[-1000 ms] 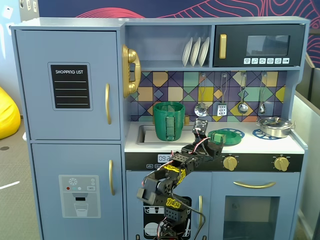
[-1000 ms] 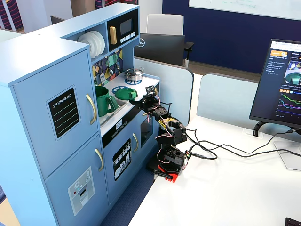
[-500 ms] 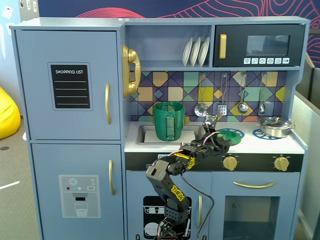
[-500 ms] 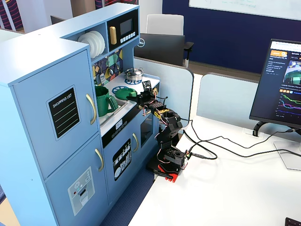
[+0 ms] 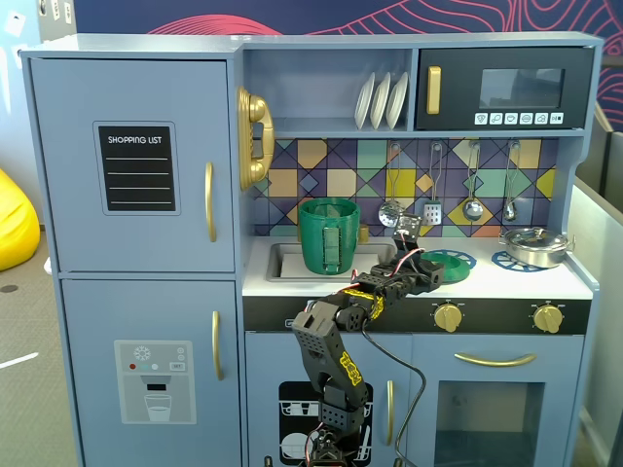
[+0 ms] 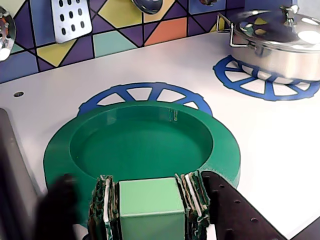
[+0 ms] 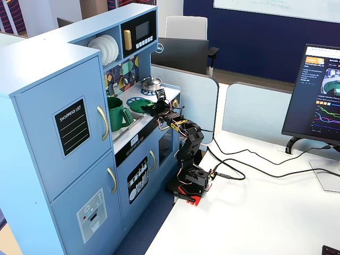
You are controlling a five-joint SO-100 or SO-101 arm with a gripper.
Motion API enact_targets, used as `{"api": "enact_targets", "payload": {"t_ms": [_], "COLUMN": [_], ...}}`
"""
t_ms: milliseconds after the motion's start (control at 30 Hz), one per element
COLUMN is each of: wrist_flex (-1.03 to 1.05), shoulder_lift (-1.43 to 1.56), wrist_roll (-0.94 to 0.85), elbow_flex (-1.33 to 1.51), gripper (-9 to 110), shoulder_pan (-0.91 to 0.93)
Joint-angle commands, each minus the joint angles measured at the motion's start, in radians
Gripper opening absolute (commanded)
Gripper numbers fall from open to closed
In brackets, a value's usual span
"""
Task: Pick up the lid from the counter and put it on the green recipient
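Observation:
The lid (image 6: 140, 145), a round dark-green disc, lies over a blue burner ring (image 6: 145, 92) on the white counter. It also shows in both fixed views (image 5: 446, 265) (image 7: 139, 105). My gripper (image 6: 149, 181) is shut on the lid's light-green blocky knob (image 6: 150, 202), with a padded finger pressed on each side. The gripper reaches in from the counter's front edge in both fixed views (image 5: 425, 272) (image 7: 152, 109). The green recipient (image 5: 329, 235), tall with a strap handle, stands open in the sink left of the lid; it also shows in a fixed view (image 7: 115, 113).
A silver pot with its own lid (image 6: 280, 42) stands on the right burner ring (image 5: 533, 245). Utensils hang on the tiled back wall (image 5: 433, 209) above the counter. A grey sink edge (image 6: 10, 165) is at the wrist view's left.

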Motion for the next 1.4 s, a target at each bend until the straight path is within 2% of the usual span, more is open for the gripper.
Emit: {"api": "enact_targets", "payload": {"t_ms": [0,333,700,1033,1367], "wrist_flex": [-0.028,-0.014,0.282,0.465,0.561], "shoulder_lift": [0.006,0.006,0.077,0.077,0.135], "wrist_roll": [-0.021,-0.014,-0.014,-0.017,0.005], "elbow_flex": [-0.058,-0.178,-0.492,-0.765,-0.744], "gripper": [0,0,0,0,0], "shoulder_pan": [-0.026,-0.046,-0.129,-0.265,-0.422]}}
